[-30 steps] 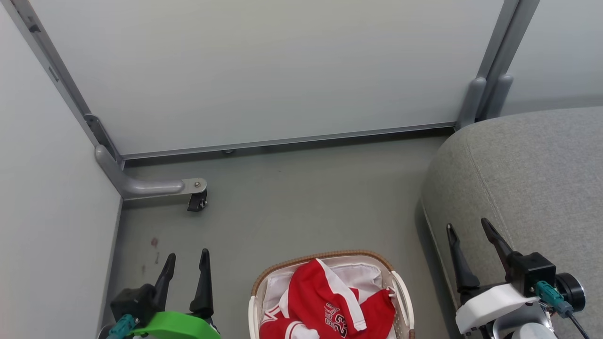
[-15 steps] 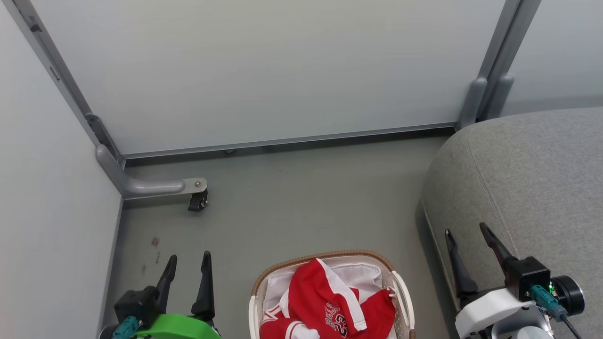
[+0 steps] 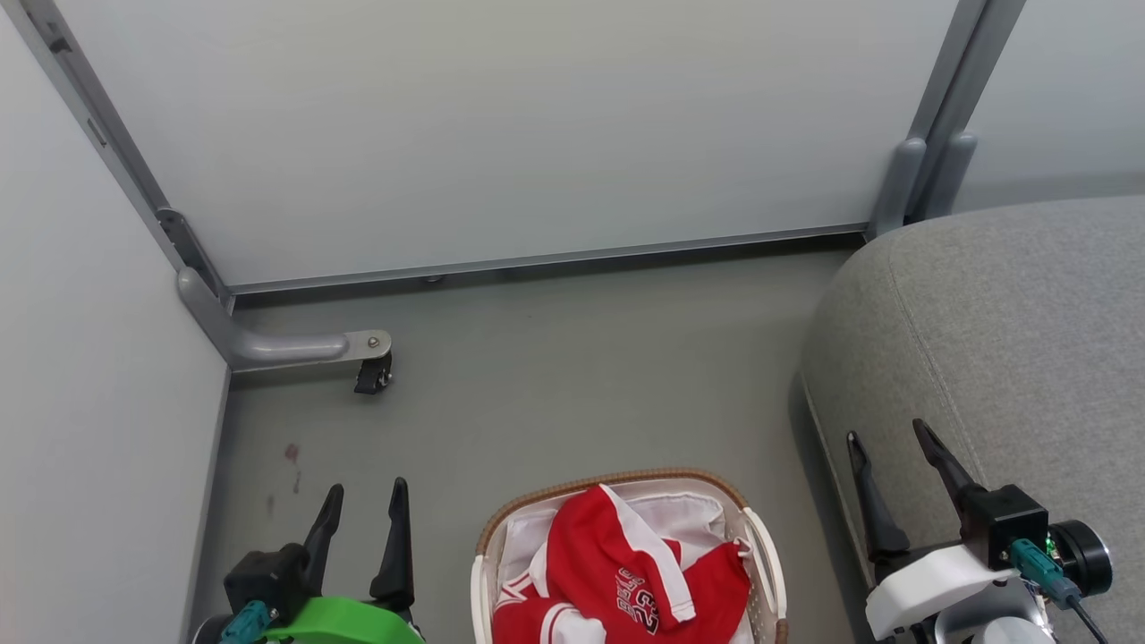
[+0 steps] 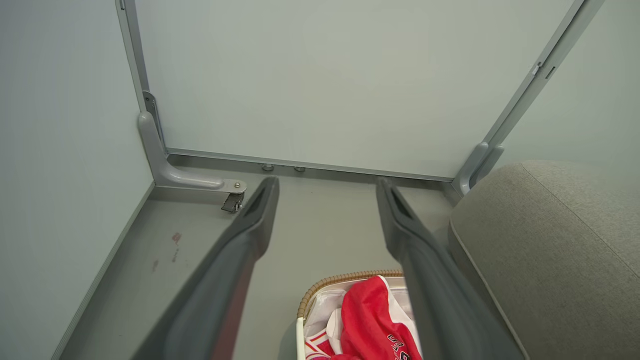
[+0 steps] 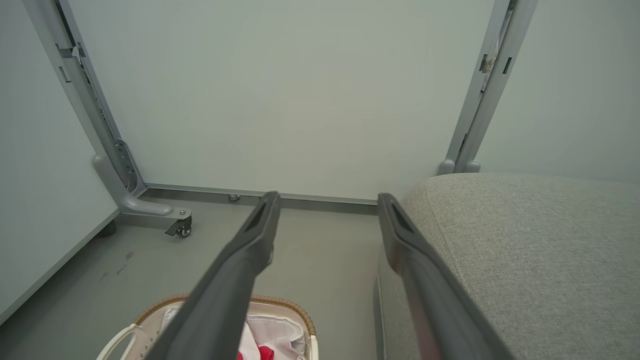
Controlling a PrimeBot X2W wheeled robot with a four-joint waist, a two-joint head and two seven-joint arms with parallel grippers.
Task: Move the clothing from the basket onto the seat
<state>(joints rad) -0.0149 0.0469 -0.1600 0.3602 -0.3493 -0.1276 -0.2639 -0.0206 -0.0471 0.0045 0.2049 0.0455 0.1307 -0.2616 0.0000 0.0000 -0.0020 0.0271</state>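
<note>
A small oval white perforated plastic laundry basket with a brown woven-look rim (image 3: 617, 477) stands on the smooth grey floor (image 3: 572, 376), at the bottom middle of the head view. In it lies the red sports clothing with white trim and stripes (image 3: 608, 559), heaped loosely on a plain white sheet lining (image 3: 693, 517) and rising a little above the rim. A dark print on one fold is tilted and partly creased, so it may be a team name over the number 23, but I cannot be sure of every letter. The left gripper (image 3: 368, 487) hangs to the left of the basket, its two long dark fingers apart and pointing away from the robot, with nothing between them. The right gripper (image 3: 886, 432) hangs to the right of the basket, in front of the rounded corner of the large grey fabric-upholstered couch (image 3: 1011, 340), its fingers likewise spread and empty. The clothing lies between the two grippers and touches neither. In the left wrist view the red heap shows low between the fingers and partly behind the right-hand one, below their tips. In the right wrist view the basket sits at the bottom edge under the left-hand finger, and the couch lies under the right-hand finger. The couch stands just beside the basket, with a strip of floor between them. Pale partition panels (image 3: 501, 134) on grey metal frames close the space behind and to the left, and a grey foot with a small black castor (image 3: 373, 376) rests on the floor near the left corner.
</note>
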